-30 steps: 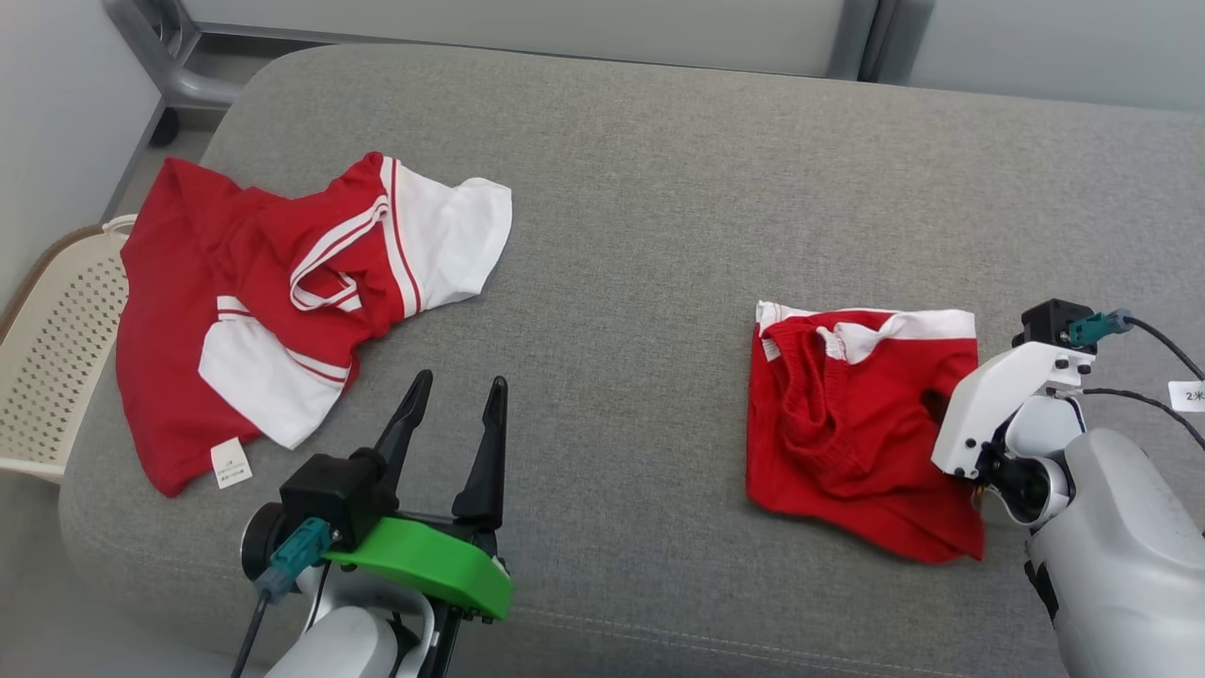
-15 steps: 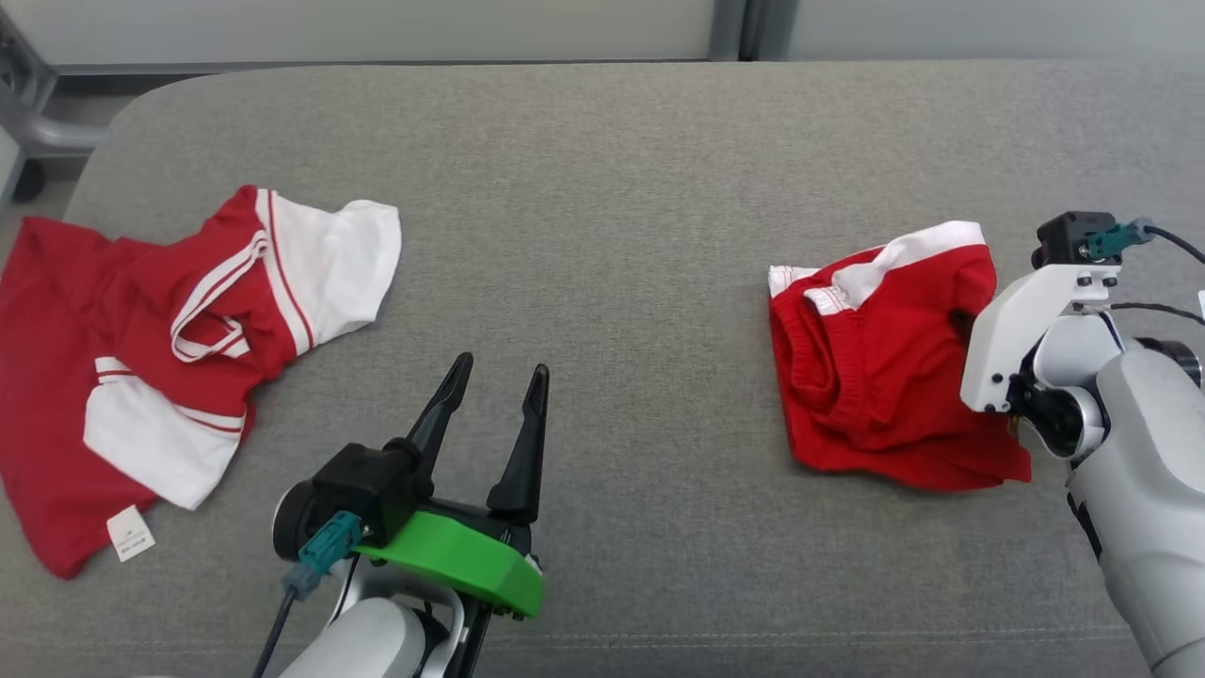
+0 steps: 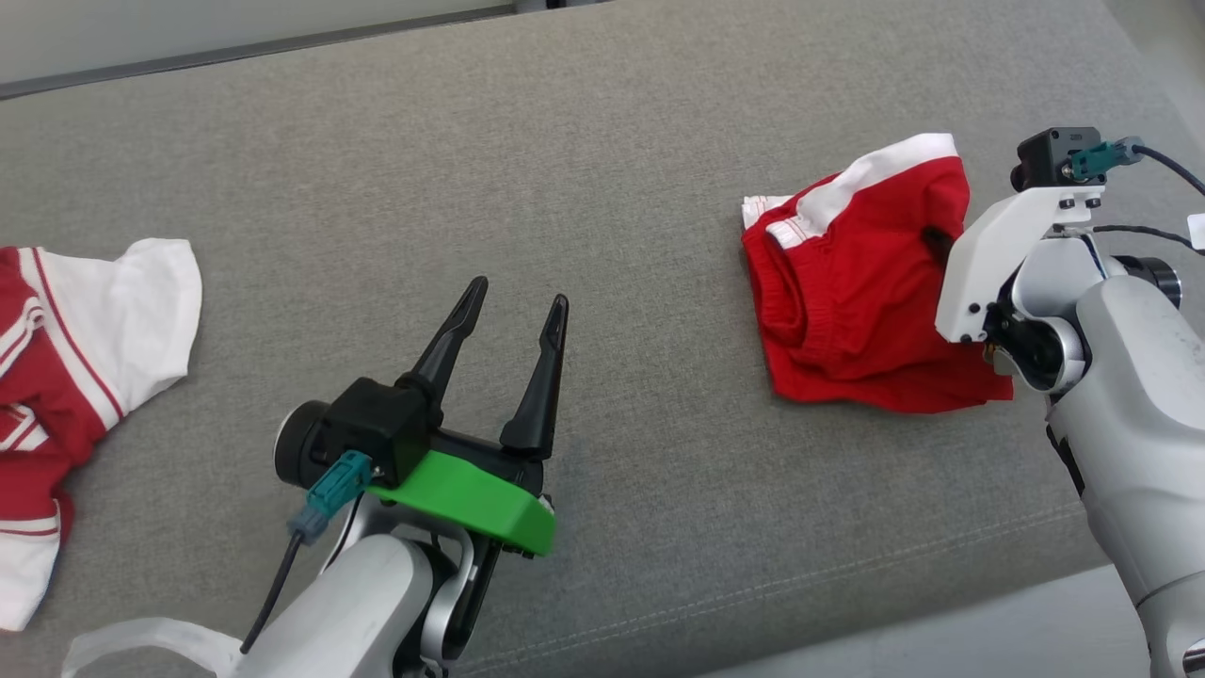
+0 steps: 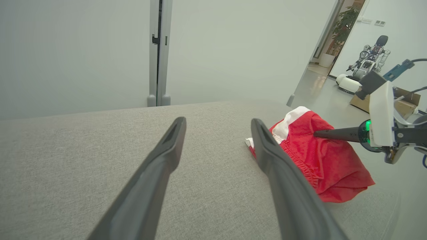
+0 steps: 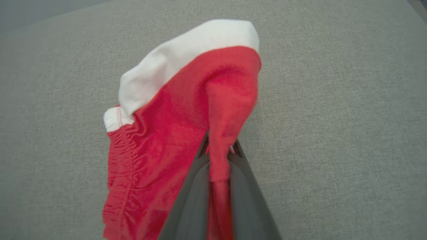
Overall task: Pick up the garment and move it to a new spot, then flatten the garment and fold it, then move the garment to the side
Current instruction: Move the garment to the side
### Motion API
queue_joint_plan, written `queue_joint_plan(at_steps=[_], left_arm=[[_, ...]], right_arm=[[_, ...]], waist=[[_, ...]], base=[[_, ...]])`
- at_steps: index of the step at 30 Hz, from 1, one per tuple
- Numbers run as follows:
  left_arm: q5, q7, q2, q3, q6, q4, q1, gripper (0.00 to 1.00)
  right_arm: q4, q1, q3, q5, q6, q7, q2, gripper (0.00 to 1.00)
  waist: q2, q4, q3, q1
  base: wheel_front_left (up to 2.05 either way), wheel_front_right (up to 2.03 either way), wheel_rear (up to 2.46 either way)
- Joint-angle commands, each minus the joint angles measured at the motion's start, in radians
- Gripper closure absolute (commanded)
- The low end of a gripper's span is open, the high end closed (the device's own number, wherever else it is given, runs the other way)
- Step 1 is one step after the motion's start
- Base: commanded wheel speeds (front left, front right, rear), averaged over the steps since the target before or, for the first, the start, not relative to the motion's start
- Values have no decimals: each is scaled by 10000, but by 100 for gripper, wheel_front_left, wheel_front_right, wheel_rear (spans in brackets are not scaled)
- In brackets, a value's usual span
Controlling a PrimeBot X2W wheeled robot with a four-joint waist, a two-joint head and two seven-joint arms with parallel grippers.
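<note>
Grey bench (image 3: 602,188), red shorts (image 3: 847,311) near its right edge, one end pinched up

R gripper (image 5: 220,146) is clamped tight on a fold of the shorts and the rest lies on the bench, so imo lift higher b4 carrying or it'll bunch. L gripper (image 3: 520,292) is spread wide w/ nothing in it, over the front-middle. Red/white shirt (image 3: 75,320) at the left edge is cut off. Can't tell how deep the pinch goes.

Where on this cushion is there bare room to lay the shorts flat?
Bare grey cushion runs wide between the red-and-white shirt and the red shorts, around the open left gripper. Crowded at the right, where the right gripper pinches the shorts.
</note>
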Motion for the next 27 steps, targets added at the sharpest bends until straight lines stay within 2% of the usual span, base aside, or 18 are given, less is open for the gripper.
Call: queue_joint_plan(at_steps=[1, 7, 15, 21, 27], left_arm=[[95, 45, 40, 34, 27, -13, -247, 0], [208, 99, 185, 123, 129, -273, -510, 0], [418, 234, 501, 282, 351, -902, -727, 0], [724, 554, 715, 244, 515, -1562, -1092, 0], [1013, 908, 851, 169, 660, -2141, -1437, 0]], right_arm=[[104, -240, -2, 91, -8, -161, 23, 100], [521, -744, -184, 138, -8, -577, -151, 100], [1134, -1677, -580, -148, -8, -968, -812, 100], [1605, -2433, -841, -683, -8, -1320, -1883, 100], [2049, -2962, -1101, -1166, -8, -1735, -2618, 100]], waist=[[-1, -597, 604, 0], [-1, -452, 969, 0], [-1, -33, 1556, 0], [-1, 388, 2248, 0], [-1, 662, 2896, 0]], base=[[0, 0, 0], [0, 0, 0], [0, 0, 0], [0, 0, 0], [0, 0, 0]])
